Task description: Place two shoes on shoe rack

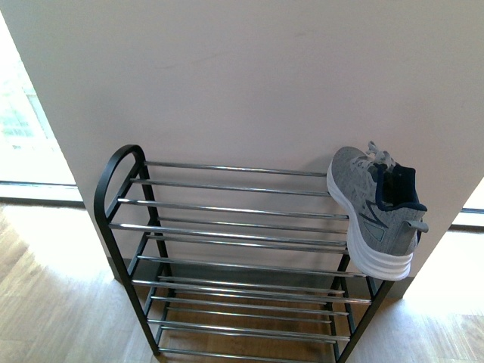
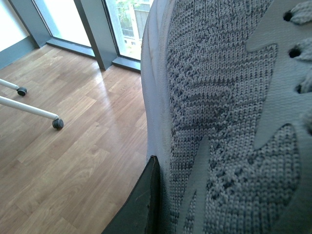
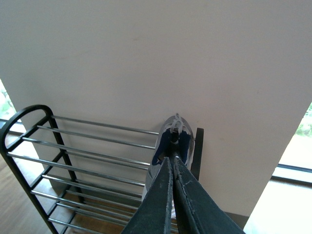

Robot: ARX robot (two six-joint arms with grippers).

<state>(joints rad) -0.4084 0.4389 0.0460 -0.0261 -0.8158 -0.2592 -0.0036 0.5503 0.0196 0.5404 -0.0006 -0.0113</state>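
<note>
Grey sneaker (image 1: 374,212) rests on the shoe rack (image 1: 227,227), top tier, right end. The right gripper (image 3: 171,163) has its jaws together. The left gripper (image 2: 144,202) is against a second sneaker (image 2: 219,122), perhaps gripping it; I cannot tell.

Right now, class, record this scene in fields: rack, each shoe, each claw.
shoe rack: black frame, chrome bars, against wall
sneaker on rack: grey, top tier, right end, heel frontward
second sneaker: grey knit, fills left wrist view
left claw: one finger shows, pressed on second sneaker's sole
right claw: shut, empty, pointing at sneaker on rack
</note>
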